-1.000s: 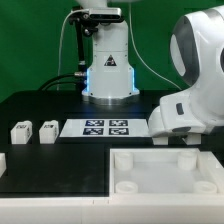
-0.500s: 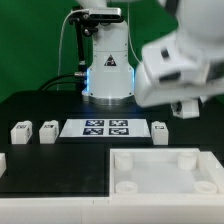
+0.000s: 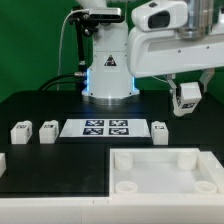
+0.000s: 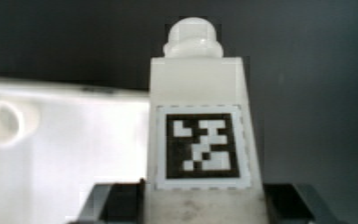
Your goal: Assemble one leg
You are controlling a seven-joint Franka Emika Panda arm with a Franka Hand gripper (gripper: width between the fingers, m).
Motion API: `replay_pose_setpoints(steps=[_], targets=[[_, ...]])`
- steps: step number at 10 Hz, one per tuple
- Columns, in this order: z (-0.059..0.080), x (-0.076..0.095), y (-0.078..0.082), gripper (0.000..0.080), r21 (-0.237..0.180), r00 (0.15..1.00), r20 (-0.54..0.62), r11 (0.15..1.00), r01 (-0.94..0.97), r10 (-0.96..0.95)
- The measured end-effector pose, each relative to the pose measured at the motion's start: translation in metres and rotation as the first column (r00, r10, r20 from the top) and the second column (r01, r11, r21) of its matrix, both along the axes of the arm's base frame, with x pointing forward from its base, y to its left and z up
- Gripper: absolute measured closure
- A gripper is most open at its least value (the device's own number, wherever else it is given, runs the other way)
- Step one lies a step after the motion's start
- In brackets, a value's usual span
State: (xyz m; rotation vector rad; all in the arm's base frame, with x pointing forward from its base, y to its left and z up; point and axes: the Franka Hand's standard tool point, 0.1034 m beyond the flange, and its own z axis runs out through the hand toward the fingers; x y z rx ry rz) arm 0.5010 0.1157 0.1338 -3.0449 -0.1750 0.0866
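Note:
My gripper (image 3: 186,103) is shut on one white leg (image 3: 186,97) and holds it in the air at the exterior view's right, well above the black table. In the wrist view the leg (image 4: 201,120) stands between the fingers (image 4: 114,203) with its black-and-white tag facing the camera and its rounded tip pointing away. Three more legs rest on the table: two at the left (image 3: 19,131) (image 3: 47,131) and one (image 3: 161,131) right of the marker board. The large white tray-shaped panel (image 3: 165,178) with corner holes lies at the front right, below the held leg.
The marker board (image 3: 96,127) lies at the table's middle. The arm's white base (image 3: 108,70) with a blue light stands behind it. A small white part (image 3: 2,162) lies at the left edge. The panel's corner hole shows in the wrist view (image 4: 2,122).
The arm has risen from low over the table's right side to high up, carrying the leg upward. The leg right of the marker board has come into view.

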Motion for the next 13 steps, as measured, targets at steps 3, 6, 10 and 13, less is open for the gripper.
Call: replay_pose_setpoints(steps=[3,6,10,13], targets=[[0.033,0.045,-0.022,0.0506,0.005,0.968,0.248,1.0,-0.031,0.029],[0.057,0.08,-0.024,0.0506,0.033,0.86,0.51,0.999,-0.003,-0.014],[0.048,0.072,-0.031,0.0506,0.033,0.755,0.655,0.999,0.01,-0.029],[0.021,0.086,-0.012,0.0506,0.052,0.76,0.649,0.999,0.006,-0.039]])
